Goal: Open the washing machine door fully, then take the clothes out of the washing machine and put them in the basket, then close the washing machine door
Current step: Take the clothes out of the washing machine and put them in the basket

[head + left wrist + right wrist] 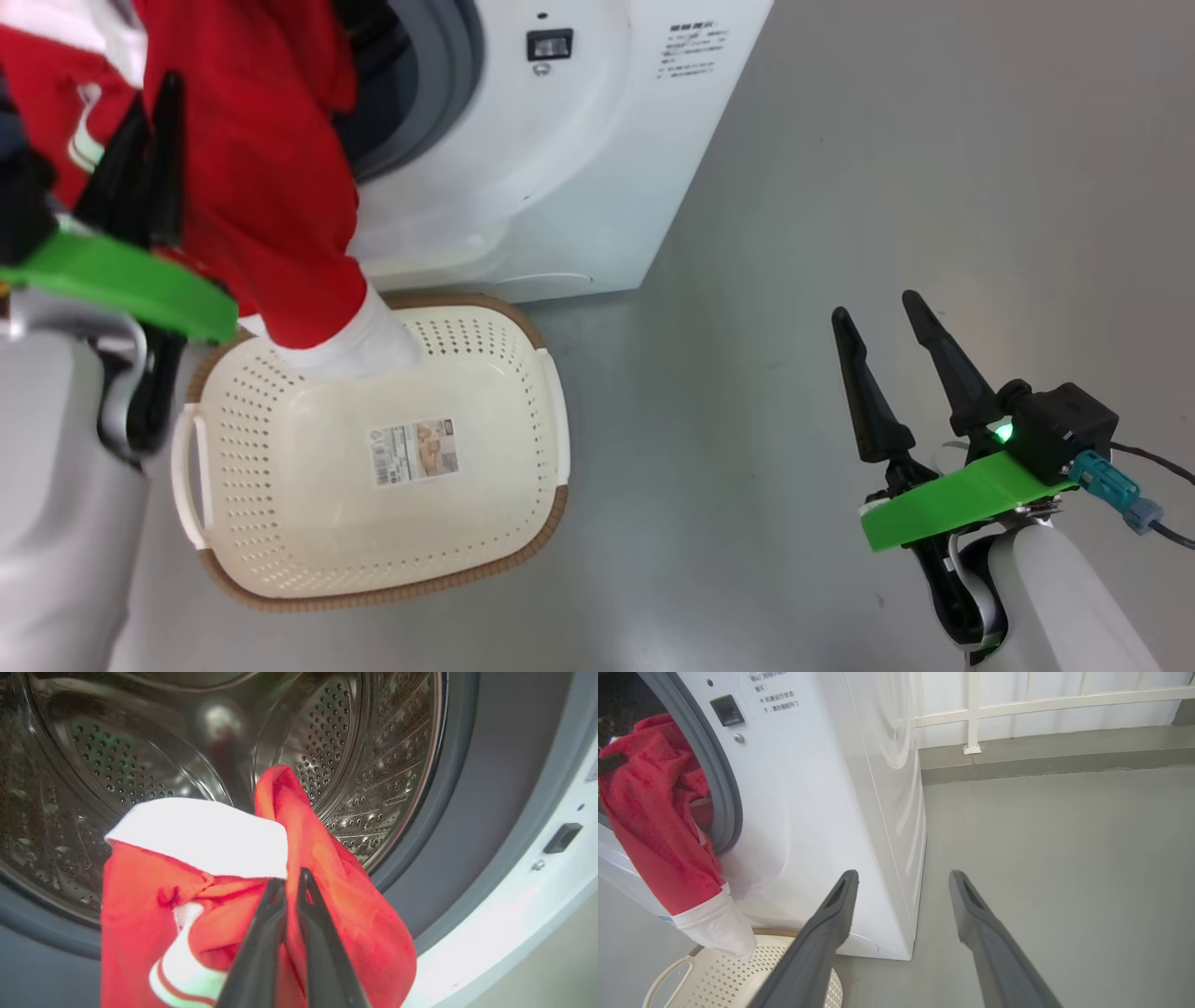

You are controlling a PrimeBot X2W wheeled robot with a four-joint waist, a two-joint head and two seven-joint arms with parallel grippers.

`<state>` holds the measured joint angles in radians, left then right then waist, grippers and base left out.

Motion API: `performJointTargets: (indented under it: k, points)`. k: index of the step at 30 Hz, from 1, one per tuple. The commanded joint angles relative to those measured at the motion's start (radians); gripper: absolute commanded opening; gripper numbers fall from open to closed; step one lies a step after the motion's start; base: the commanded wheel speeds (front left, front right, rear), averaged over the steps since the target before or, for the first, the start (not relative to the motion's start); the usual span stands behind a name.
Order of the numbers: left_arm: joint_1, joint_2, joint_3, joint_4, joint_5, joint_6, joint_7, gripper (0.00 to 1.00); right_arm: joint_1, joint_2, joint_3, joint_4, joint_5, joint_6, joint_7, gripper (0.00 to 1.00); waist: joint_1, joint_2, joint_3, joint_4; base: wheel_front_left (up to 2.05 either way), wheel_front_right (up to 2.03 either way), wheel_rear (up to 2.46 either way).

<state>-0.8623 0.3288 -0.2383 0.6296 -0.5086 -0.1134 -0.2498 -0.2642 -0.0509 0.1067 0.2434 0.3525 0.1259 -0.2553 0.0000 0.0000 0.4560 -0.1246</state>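
Note:
The white washing machine (579, 168) stands at the top of the head view, its grey-ringed opening (439, 84) uncovered; the door is out of view. My left gripper (149, 103) is shut on the red clothes (261, 177), which hang from the opening down over the basket (523, 541). A white cuff (369, 341) dips just inside the basket's far rim. In the left wrist view the closed fingers (261, 933) pinch the red cloth (327, 868) before the steel drum (140, 756). My right gripper (878, 327) is open above bare floor, holding nothing.
Grey floor (887, 140) spreads to the right of the machine. A white railing (1017, 704) and a low kerb run along the wall beyond it. The basket sits on the floor right against the machine's front.

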Motion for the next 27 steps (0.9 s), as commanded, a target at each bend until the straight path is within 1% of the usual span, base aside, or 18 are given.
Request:
performJointTargets:
  k: [1, 9, 11, 12, 18, 22, 27]
  points:
    - [0.032, 0.035, 0.055, -0.058, 0.019, 0.005, -0.012, 0.0, 0.02, 0.001, 0.018, -0.019, -0.009, 0.005, -0.006, 1.0, 0.0, 0.0, -0.011, 0.008, 0.0, 0.0, 0.0]
    - [0.244, -0.013, 0.173, -0.286, 0.098, 0.001, -0.012, 0.0, 0.037, 0.001, 0.016, -0.021, -0.015, 0.005, -0.006, 1.0, 0.0, 0.0, -0.031, 0.015, 0.0, 0.0, 0.0]
    - [0.298, -0.025, 0.189, -0.335, 0.114, -0.001, -0.012, 0.0, 0.041, 0.001, 0.014, -0.022, -0.015, 0.005, -0.006, 1.0, 0.0, 0.0, -0.032, 0.017, 0.0, 0.0, 0.0]
    - [0.298, -0.025, 0.189, -0.335, 0.114, -0.001, -0.012, 0.0, 0.041, 0.001, 0.014, -0.022, -0.015, 0.005, -0.006, 1.0, 0.0, 0.0, -0.032, 0.017, 0.0, 0.0, 0.0]
    - [0.449, -0.069, 0.213, -0.446, 0.143, -0.004, -0.012, 0.0, 0.043, 0.001, 0.01, -0.024, -0.016, 0.005, -0.006, 1.0, 0.0, 0.0, -0.025, 0.019, 0.0, 0.0, 0.0]
    - [0.526, -0.104, 0.222, -0.471, 0.144, -0.005, -0.012, 0.0, 0.04, 0.001, 0.011, -0.027, -0.015, 0.005, -0.006, 1.0, 0.0, 0.0, -0.014, 0.017, 0.0, 0.0, 0.0]
    - [0.575, -0.13, 0.215, -0.427, 0.151, -0.009, -0.012, 0.0, 0.029, 0.001, 0.014, -0.03, -0.013, 0.005, -0.006, 1.0, 0.0, 0.0, 0.01, 0.012, 0.0, 0.0, 0.0]
